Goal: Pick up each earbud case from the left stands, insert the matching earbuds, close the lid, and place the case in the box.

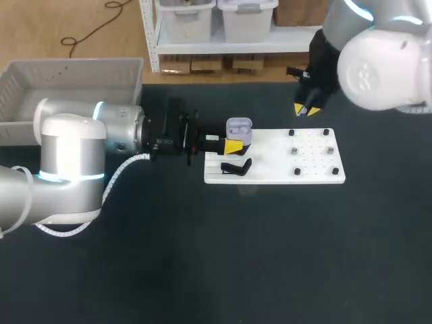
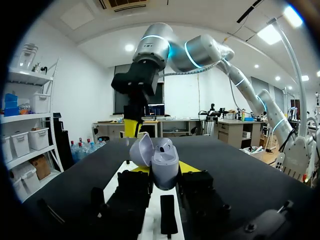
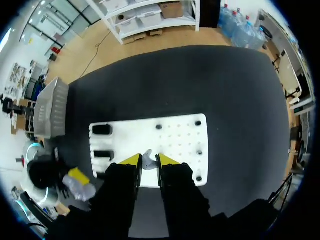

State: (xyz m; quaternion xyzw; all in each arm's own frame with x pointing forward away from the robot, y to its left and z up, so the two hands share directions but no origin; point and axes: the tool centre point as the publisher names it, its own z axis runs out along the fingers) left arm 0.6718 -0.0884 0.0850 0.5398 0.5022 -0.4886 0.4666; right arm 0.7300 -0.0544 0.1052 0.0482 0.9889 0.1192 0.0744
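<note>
Left gripper (image 2: 164,168): closed from both sides on pale lilac plastic earbud case (image 2: 165,159). Hinged lid open. Held over the left end of flat white pegged board (image 1: 317,169), just beside small black stand (image 1: 236,167).

Right gripper (image 3: 145,160): fingers nearly together, pinching small whitish earbud (image 3: 148,160). Raised near the board's far edge, well apart from the case.

Grey plastic box (image 1: 67,74): far left of the table, not yet needed.

Step in hand, as judged: seating the earbud in the open case.

Handling notes: hold the case steady with its opening upward. Bring the earbud over the matching well with the stem aligned, then lower straight. Release only once seated. Approach clear of the open lid, since a knock could shut it or twist the case in the grip.
</note>
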